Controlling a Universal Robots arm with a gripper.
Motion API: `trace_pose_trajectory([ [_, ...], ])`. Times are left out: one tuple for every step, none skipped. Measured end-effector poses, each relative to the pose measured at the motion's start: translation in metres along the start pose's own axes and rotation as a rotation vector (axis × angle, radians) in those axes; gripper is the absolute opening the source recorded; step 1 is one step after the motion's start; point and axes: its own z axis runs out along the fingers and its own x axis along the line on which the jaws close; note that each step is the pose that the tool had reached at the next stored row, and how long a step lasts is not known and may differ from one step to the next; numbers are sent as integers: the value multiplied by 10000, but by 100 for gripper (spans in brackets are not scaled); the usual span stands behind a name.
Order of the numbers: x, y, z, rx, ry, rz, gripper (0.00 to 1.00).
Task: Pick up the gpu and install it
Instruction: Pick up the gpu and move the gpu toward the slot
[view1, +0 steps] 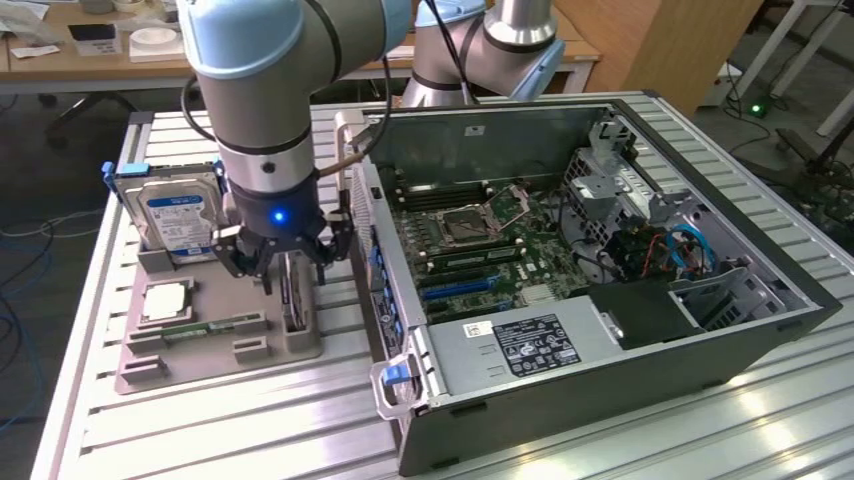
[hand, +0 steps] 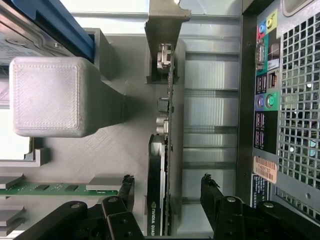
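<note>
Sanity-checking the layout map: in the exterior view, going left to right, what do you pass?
Hard drive → gpu, under the gripper → motherboard → blue cables.

- The table (view1: 240, 430) carries a holder tray (view1: 200, 355) on the exterior view's left and a computer case (view1: 601, 400) on its right, just beside each other.
- A hard drive (view1: 174, 220) stands upright at the tray's far end.
- A square chip (view1: 167, 300) and a memory stick (view1: 214, 325) lie in the tray nearer the camera.
- The gpu (view1: 296, 300) stands on edge in the tray slot nearest the case.
- The gripper (view1: 287, 262) straddles the gpu, one finger on each side, both apart from it.
</note>
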Motion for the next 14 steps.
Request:
trace_pose_trajectory([
  [0, 0, 4, 0, 0, 0, 65],
  [-1, 0, 8, 0, 1, 0, 65],
  [-2, 0, 12, 0, 0, 0, 65],
  [-2, 0, 16, 1, 0, 0, 65],
  [-3, -1, 20, 1, 2, 0, 65],
  [-3, -1, 24, 1, 2, 0, 65],
  [-3, -1, 28, 1, 2, 0, 65],
  [-3, -1, 33, 0, 2, 0, 65],
  [-4, -1, 38, 1, 2, 0, 65],
  [-4, -2, 43, 1, 2, 0, 65],
  [-4, -2, 49, 0, 1, 0, 65],
  [-4, -2, 56, 1, 2, 0, 65],
  [-4, -2, 62, 1, 2, 0, 65],
  [-4, -3, 69, 1, 3, 0, 65],
])
